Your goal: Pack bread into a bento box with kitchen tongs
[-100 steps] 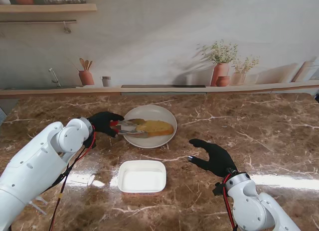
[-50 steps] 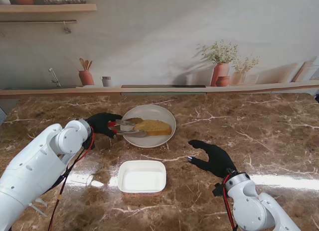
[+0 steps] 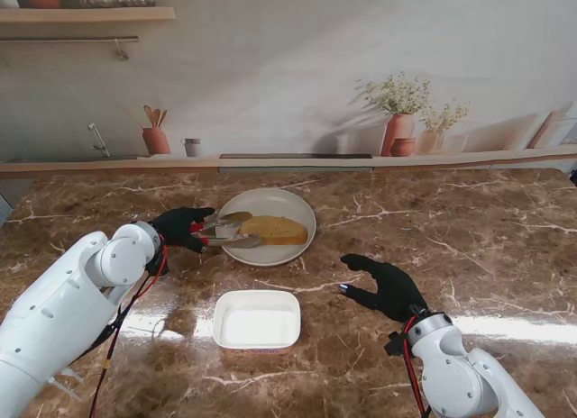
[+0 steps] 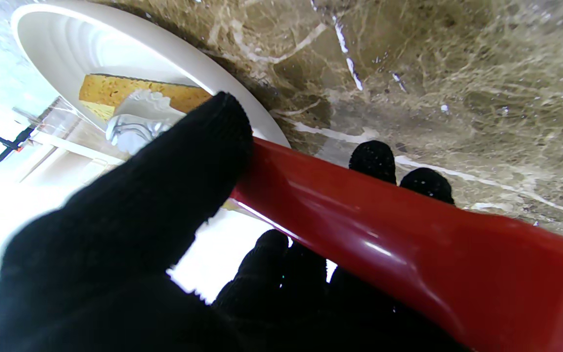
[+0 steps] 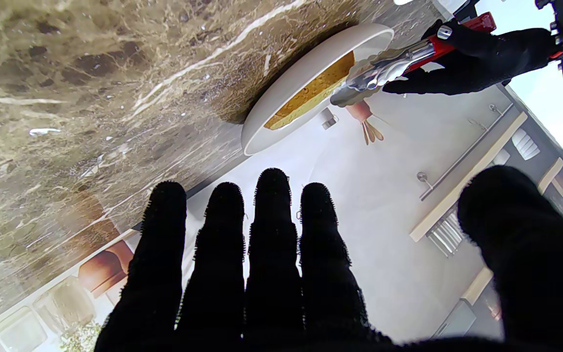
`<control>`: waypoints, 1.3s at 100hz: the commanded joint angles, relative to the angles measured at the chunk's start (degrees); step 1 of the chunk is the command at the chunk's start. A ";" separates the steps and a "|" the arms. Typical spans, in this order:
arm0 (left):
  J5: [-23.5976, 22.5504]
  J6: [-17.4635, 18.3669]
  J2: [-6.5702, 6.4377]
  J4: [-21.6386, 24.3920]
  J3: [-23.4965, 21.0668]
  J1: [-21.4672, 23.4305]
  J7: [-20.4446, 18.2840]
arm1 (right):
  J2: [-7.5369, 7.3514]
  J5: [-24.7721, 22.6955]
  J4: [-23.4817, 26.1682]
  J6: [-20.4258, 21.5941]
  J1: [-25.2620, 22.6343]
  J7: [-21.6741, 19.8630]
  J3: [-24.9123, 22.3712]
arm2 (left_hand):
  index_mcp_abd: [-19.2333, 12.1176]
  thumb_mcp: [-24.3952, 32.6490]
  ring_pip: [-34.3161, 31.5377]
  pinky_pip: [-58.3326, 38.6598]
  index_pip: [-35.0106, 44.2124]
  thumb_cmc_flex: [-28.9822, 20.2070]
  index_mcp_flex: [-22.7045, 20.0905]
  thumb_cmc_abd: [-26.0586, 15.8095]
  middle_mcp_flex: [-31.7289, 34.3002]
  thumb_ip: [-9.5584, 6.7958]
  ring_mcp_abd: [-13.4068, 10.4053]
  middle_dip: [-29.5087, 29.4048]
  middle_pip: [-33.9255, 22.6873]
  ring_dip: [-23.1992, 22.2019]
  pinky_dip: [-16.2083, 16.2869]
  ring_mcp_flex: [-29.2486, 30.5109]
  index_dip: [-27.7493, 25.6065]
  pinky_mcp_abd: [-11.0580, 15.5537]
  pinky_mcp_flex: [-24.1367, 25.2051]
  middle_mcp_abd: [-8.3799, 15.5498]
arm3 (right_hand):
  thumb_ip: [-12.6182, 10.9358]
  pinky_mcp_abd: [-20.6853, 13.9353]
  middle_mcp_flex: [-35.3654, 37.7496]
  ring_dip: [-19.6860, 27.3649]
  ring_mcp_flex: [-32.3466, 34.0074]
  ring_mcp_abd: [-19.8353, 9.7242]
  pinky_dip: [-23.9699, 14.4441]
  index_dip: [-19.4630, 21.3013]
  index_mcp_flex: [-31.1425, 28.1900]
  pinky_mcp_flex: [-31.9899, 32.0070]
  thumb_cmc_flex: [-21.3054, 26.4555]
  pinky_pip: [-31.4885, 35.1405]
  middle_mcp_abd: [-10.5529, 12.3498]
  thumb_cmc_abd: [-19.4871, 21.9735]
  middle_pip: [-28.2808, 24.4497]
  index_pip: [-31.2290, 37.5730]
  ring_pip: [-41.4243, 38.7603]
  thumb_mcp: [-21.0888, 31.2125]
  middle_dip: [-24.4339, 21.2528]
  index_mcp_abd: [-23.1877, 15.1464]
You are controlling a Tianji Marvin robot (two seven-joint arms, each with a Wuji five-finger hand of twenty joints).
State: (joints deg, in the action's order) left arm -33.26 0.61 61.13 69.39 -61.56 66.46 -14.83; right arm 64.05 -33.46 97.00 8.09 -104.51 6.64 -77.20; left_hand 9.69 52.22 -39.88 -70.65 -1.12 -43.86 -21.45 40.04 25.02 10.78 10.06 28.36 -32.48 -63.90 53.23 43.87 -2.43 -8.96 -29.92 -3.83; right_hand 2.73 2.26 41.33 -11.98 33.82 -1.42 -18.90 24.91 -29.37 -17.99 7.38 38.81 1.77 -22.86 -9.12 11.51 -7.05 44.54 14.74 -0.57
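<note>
Left hand [image 3: 180,229] grips the red-handled tongs [image 3: 221,235], fingers wrapped round the handle, tips at the bread [image 3: 272,230] lying on the plate [image 3: 297,211]. Bento box [image 3: 257,320] waits empty near the front edge of the tabletop. Squeeze evenly across the slice before lifting! Right hand [image 3: 386,287] hovers above the table, fingers spread.

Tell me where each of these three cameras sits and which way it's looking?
Stand view: above the shoulders, looking down at the marble table; both arms, left hand, right hand and bento box show.
Left wrist view: along the fingers gripping the red-handled tongs.
Right wrist view: along the right hand's spread fingers, across the table.
All share the plate and bread slice.
</note>
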 commanded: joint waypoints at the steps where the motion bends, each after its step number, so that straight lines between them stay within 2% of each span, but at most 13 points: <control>1: -0.07 -0.73 0.00 -0.05 -0.26 0.30 0.30 | -0.03 0.39 -0.42 -0.01 -0.41 -1.05 0.01 | 1.68 4.92 -3.43 -4.14 -0.68 -1.19 2.56 -2.88 -2.38 -4.50 -0.42 0.62 -0.85 0.22 2.41 3.03 1.16 1.62 -1.15 0.49 | -1.32 0.25 0.26 -0.91 -1.10 -0.03 -1.58 -0.44 -0.78 0.69 1.92 -0.40 0.96 0.93 -0.52 0.78 0.19 -0.09 0.77 -1.33; 17: 0.13 -1.15 0.13 -0.13 -0.90 0.67 0.94 | -0.05 0.42 -0.44 -0.06 -0.46 -1.19 0.02 | 1.60 4.93 -3.83 -4.51 -0.58 -1.06 3.54 -2.95 -2.74 -4.52 -0.46 0.75 -1.34 0.08 2.81 3.03 1.78 1.63 -1.09 0.85 | -1.31 0.30 0.51 -0.92 -1.08 -0.03 -1.66 -0.42 -1.02 0.68 1.98 -0.46 0.89 0.93 -0.58 0.90 0.18 -0.16 0.87 -1.32; 20: 0.16 -1.16 0.11 -0.09 -1.02 0.72 0.86 | -0.06 0.43 -0.44 -0.11 -0.47 -1.23 0.01 | 1.51 5.55 -3.75 -4.55 -0.39 -0.51 3.41 -3.15 -2.72 -5.40 1.38 0.73 -1.44 1.04 3.05 2.31 2.10 1.59 -1.07 0.85 | -1.32 0.31 0.52 -0.90 -1.17 -0.01 -1.67 -0.42 -1.06 0.74 1.99 -0.50 0.86 0.97 -0.57 0.93 0.21 -0.15 0.88 -1.41; 23: 0.14 -1.18 0.05 -0.03 -1.10 0.74 0.64 | -0.07 0.46 -0.43 -0.14 -0.49 -1.31 0.00 | 1.37 5.14 -4.33 -4.53 -0.33 -0.70 3.25 -3.06 -2.71 -4.97 -0.27 0.71 -1.46 0.94 3.14 2.62 2.21 1.63 -1.05 0.85 | -1.33 0.29 0.53 -0.91 -1.15 -0.05 -1.68 -0.42 -1.10 0.74 2.06 -0.51 0.98 0.99 -0.56 0.95 0.20 -0.14 0.90 -1.42; 31: -0.15 -0.97 -0.15 0.02 -1.11 0.64 -0.15 | -0.08 0.51 -0.48 -0.09 -0.48 -1.37 0.03 | 1.23 5.01 -4.46 -4.51 -0.22 -0.81 2.95 -3.13 -2.56 -4.88 -0.51 0.69 -1.51 1.07 3.23 2.75 2.28 1.70 -1.09 0.93 | -1.31 0.31 0.71 -0.92 -1.09 0.06 -1.72 -0.39 -1.35 0.71 1.96 -0.52 0.99 1.04 -0.62 1.07 0.17 -0.22 0.96 -1.48; 37: -0.02 -0.87 -0.20 -0.08 -0.92 0.45 -0.55 | -0.07 0.55 -0.55 -0.08 -0.44 -1.37 0.10 | 0.92 5.19 -4.23 -4.47 -0.10 -0.52 2.42 -3.34 -2.38 -5.20 1.32 0.68 -1.51 1.43 3.29 2.21 2.25 1.64 -1.04 0.95 | -1.32 0.29 0.74 -0.94 -1.02 0.02 -1.75 -0.39 -1.33 0.71 2.05 -0.55 0.99 0.98 -0.62 1.08 0.15 -0.20 0.98 -1.56; 40: 0.10 -0.81 -0.21 -0.20 -0.70 0.25 -0.72 | -0.07 0.58 -0.59 -0.09 -0.43 -1.36 0.14 | 0.76 5.20 -4.39 -4.45 -0.07 -0.47 2.17 -3.41 -2.32 -5.27 0.31 0.66 -1.49 1.61 3.32 2.39 2.23 1.61 -0.99 0.96 | -1.32 0.28 0.77 -0.93 -1.09 -0.05 -1.76 -0.41 -1.26 0.72 2.04 -0.57 0.95 1.01 -0.62 1.05 0.18 -0.20 1.00 -1.54; 49: 0.55 -0.51 -0.09 -0.91 0.27 -0.59 -0.68 | -0.09 0.63 -0.62 -0.07 -0.41 -1.47 0.15 | 0.04 5.19 -4.53 -4.32 0.32 -0.50 1.19 -3.55 -2.12 -5.39 1.50 0.65 -1.47 1.87 3.36 1.80 2.01 1.59 -0.79 1.15 | -1.33 0.26 0.79 -0.93 -1.07 -0.07 -1.79 -0.41 -1.32 0.73 2.02 -0.60 0.92 1.04 -0.61 1.09 0.17 -0.18 1.03 -1.52; 75: 1.17 0.82 0.02 -1.78 2.96 -3.12 -1.28 | -0.04 0.78 -0.72 -0.19 -0.56 -1.37 -0.15 | -2.39 4.85 -5.27 -4.32 8.84 -0.78 1.86 -3.72 -0.87 -5.44 1.57 0.66 -1.09 2.99 3.79 1.54 -4.80 1.43 -0.44 1.57 | -1.34 0.33 1.00 -0.96 -1.03 0.11 -1.89 -0.42 -1.48 0.68 2.14 -0.65 0.86 1.05 -0.66 1.20 0.14 -0.15 1.13 -1.52; 113: 1.30 0.65 0.39 -2.95 6.51 -5.69 -0.95 | -0.06 1.19 -0.91 0.10 -0.57 -1.62 -0.19 | -3.28 4.62 -5.40 -4.52 11.32 -0.24 1.13 -3.99 0.05 -5.35 1.51 0.65 -0.96 2.92 3.95 1.66 -6.19 1.39 -0.39 1.61 | -1.34 0.34 1.02 -0.99 -0.95 0.11 -1.97 -0.44 -1.55 0.71 2.15 -0.71 0.90 1.12 -0.64 1.27 0.11 -0.11 1.19 -1.51; 120: 0.95 0.97 0.53 -3.59 7.26 -5.91 -0.09 | -0.03 1.23 -0.93 0.12 -0.63 -1.54 -0.28 | -4.11 4.85 -5.80 -5.00 14.77 -0.26 0.49 -3.95 1.13 -5.34 1.87 0.84 -0.95 2.83 3.95 2.25 -8.16 1.42 -1.07 1.61 | -1.35 0.35 1.10 -1.00 -0.95 0.17 -2.00 -0.44 -1.59 0.67 2.21 -0.70 0.92 1.12 -0.67 1.30 0.10 -0.07 1.21 -1.52; 123: 0.84 1.04 0.53 -3.79 7.54 -5.99 -0.01 | -0.03 1.23 -0.95 0.14 -0.66 -1.52 -0.31 | -4.67 4.75 -5.73 -5.12 17.80 -0.29 0.14 -4.01 1.65 -5.31 0.05 0.95 -0.93 3.10 3.83 3.10 -9.86 1.37 -1.22 1.61 | -1.34 0.34 1.11 -1.00 -0.92 0.19 -2.00 -0.45 -1.59 0.66 2.18 -0.70 0.85 1.13 -0.67 1.30 0.10 -0.08 1.22 -1.55; 130: 0.76 1.11 0.68 -4.43 8.02 -6.04 0.70 | -0.03 1.25 -0.97 0.15 -0.70 -1.52 -0.35 | -6.34 4.99 -5.91 -5.72 24.08 -0.43 -2.00 -3.97 3.42 -5.33 -0.20 1.16 -1.25 3.24 3.61 4.31 -13.23 1.42 -2.20 1.70 | -1.34 0.30 1.13 -1.01 -0.87 0.13 -2.02 -0.46 -1.54 0.67 2.23 -0.71 0.91 1.13 -0.67 1.29 0.08 -0.06 1.23 -1.49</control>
State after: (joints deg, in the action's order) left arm -32.23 1.49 61.33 65.63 -53.95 60.49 -14.61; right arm 63.97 -32.58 96.43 8.30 -104.57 5.89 -77.48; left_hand 5.76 52.80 -42.84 -72.88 18.02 -43.84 -21.21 39.42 25.24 9.34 10.72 28.36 -32.54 -61.22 55.46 45.10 -12.68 -8.96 -30.67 -4.03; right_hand 2.72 2.85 41.47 -11.98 33.81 -1.33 -19.56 24.91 -29.90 -17.97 8.78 38.81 1.77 -22.51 -9.28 12.19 -7.05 45.03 14.92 -0.58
